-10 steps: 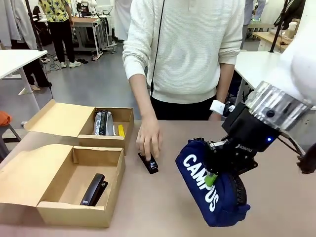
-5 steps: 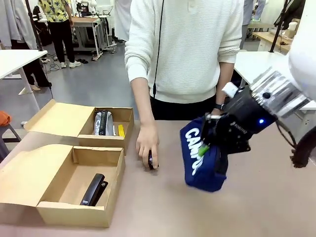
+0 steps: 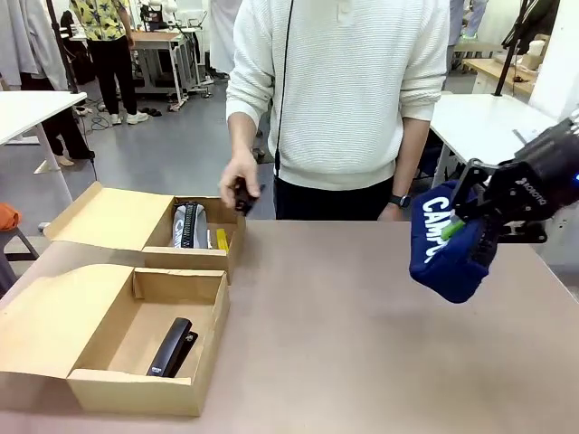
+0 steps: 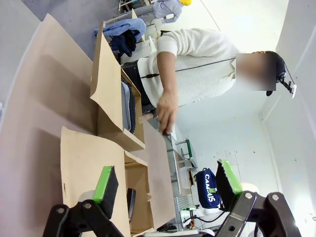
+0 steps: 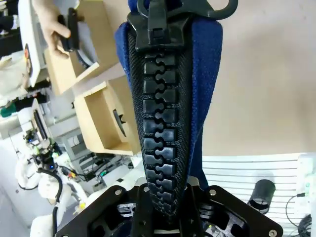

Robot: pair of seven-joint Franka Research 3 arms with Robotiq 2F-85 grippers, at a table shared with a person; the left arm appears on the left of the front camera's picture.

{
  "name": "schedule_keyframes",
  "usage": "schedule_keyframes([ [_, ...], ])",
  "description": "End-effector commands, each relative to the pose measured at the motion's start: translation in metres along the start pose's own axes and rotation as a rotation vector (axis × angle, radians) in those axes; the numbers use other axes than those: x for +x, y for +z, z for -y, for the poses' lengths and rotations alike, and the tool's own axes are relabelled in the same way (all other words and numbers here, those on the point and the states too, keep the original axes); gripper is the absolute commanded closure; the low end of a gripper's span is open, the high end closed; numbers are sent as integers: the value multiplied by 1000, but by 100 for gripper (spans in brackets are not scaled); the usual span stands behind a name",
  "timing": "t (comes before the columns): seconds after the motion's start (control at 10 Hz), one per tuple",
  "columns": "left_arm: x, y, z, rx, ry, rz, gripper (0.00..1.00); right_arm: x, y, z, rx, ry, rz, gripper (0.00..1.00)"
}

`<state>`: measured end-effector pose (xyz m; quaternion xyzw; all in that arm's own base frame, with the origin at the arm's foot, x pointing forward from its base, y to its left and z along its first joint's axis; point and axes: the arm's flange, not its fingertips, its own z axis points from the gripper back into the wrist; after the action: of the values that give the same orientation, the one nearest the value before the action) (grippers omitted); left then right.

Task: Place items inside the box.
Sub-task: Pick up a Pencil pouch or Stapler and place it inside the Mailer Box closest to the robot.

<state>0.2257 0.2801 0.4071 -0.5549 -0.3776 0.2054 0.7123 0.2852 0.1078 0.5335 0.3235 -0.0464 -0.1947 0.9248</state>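
At the counter's (image 3: pixel 344 344) left the box (image 3: pixel 136 391) lies open, 1 black stapler (image 3: pixel 172 346) inside; the left end effector (image 4: pixel 167 183) hangs with its 2 fingers apart, empty. Behind, the narrower box (image 3: pixel 181 258) half hides a yellow utility knife (image 3: pixel 222 239) and something grey (image 3: pixel 188 223), hard to make out. Above it the person's hand (image 3: pixel 237 179) grips a small stapler (image 3: pixel 242 196). At right the right end effector (image 3: pixel 463 226), its arm cut off, is clamped on the pencil case (image 3: pixel 443 262), aloft, well apart from the box.
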Motion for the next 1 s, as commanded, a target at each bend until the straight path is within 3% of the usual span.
schedule_keyframes([
  [0.0,-3,-2,1,-20,-18,16,0,-28,-29,31,-26,9,-30,94],
  [0.3,-3,-2,1,-20,-18,16,0,-67,-82,-48,-30,249,-68,94],
  [0.4,-3,-2,1,-20,-18,16,0,-85,-104,-80,36,265,-66,94],
  [0.6,-3,-2,1,-20,-18,16,0,-143,-169,-154,155,375,-110,94],
  [0.8,-3,-2,1,-20,-18,16,0,-193,-224,-193,155,505,-199,94],
  [0.9,-3,-2,1,-20,-18,16,0,-183,-156,-144,116,371,-111,94],
])
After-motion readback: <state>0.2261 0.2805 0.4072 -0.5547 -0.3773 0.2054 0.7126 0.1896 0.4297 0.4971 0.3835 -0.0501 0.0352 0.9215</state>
